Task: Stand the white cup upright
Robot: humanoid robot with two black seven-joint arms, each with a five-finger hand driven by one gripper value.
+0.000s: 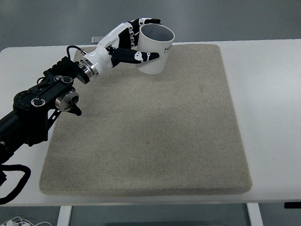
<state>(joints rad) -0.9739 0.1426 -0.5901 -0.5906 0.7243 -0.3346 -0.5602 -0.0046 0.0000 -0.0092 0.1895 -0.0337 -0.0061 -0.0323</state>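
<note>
My left robot hand (130,41) is clamped on the white cup (155,49), thumb across the near side of its wall and the other fingers (145,22) curled over the far rim. The cup sits just right of my palm, at the far edge of the beige mat (146,129), its mouth facing up and tilted slightly toward the right, dark lettering showing on its side. I cannot tell whether its base touches the mat. My forearm runs back from the hand toward the lower left, over the mat's left border and the white surface (274,109).
</note>
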